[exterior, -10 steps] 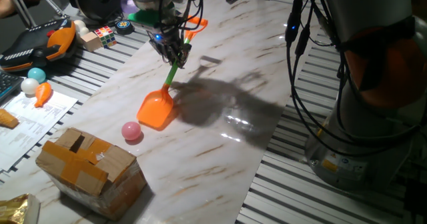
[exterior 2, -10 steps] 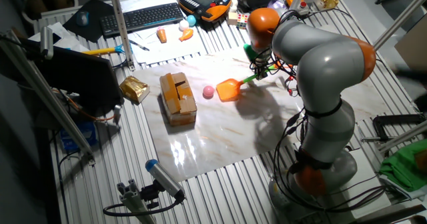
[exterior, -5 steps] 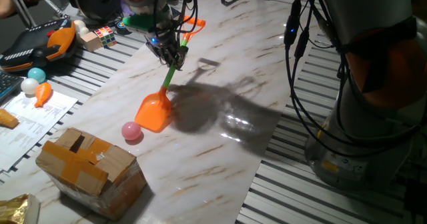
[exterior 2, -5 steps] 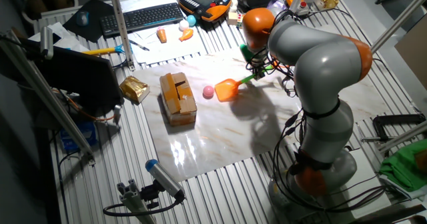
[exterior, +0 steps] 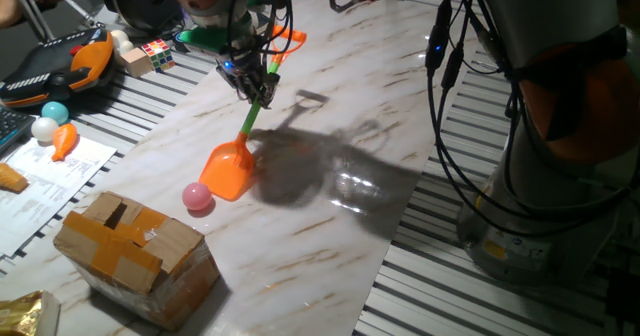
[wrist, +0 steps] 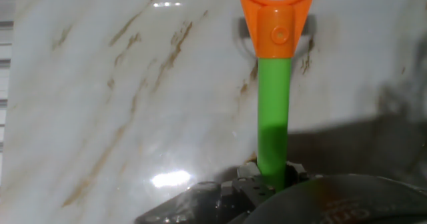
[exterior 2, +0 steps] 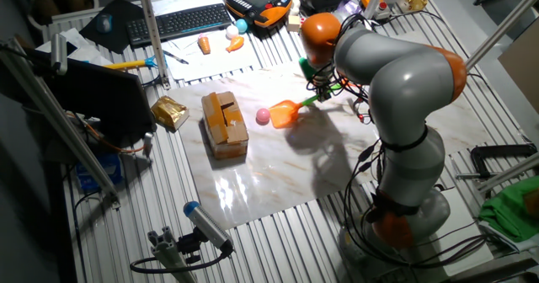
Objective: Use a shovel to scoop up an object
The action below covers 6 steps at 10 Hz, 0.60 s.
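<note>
The shovel (exterior: pixel 243 139) has an orange blade (exterior: pixel 227 170) resting on the marble board, a light green shaft and an orange D-shaped end (exterior: pixel 285 42). My gripper (exterior: pixel 254 84) is shut on the green shaft and holds the shovel tilted, blade down. The pink ball (exterior: pixel 197 197) lies on the board just beyond the blade's front edge, very close or touching. In the other fixed view the blade (exterior 2: pixel 285 113) sits right of the ball (exterior 2: pixel 263 115). The hand view shows the green shaft (wrist: pixel 273 117) and the orange D-end (wrist: pixel 274 21); blade and ball are hidden there.
A taped cardboard box (exterior: pixel 135 246) stands near the ball at the board's front left. A white ball (exterior: pixel 44 128), a teal ball (exterior: pixel 54 111), a toy carrot (exterior: pixel 64 140) and a puzzle cube (exterior: pixel 157 53) lie at the left. The arm's base (exterior: pixel 560 126) and cables stand at the right.
My gripper has moved slightly left with the shovel, and the blade has slid a little toward the pink ball. The ball has stayed in place.
</note>
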Each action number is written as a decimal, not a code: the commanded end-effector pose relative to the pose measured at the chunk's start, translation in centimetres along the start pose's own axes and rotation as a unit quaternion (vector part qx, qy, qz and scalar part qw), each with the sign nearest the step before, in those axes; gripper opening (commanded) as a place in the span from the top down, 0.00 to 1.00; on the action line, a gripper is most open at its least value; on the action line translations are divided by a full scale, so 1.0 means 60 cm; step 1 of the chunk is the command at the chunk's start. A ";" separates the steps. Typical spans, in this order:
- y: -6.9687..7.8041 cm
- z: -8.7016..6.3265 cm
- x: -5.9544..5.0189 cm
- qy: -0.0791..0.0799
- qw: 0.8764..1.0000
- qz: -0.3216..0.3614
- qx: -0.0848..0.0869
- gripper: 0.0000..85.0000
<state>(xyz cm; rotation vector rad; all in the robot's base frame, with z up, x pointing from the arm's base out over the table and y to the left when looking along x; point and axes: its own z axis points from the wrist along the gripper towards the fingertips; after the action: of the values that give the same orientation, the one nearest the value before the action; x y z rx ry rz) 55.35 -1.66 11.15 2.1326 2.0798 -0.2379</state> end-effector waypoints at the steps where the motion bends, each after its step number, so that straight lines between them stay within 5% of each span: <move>1: 0.000 0.000 0.004 -0.001 1.000 0.001 -0.001 0.99; 6: -0.001 -0.005 0.033 -0.010 1.000 0.001 -0.005 0.99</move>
<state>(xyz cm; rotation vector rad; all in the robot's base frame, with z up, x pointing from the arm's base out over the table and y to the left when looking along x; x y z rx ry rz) 55.34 0.41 11.01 2.1167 2.0655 -0.2474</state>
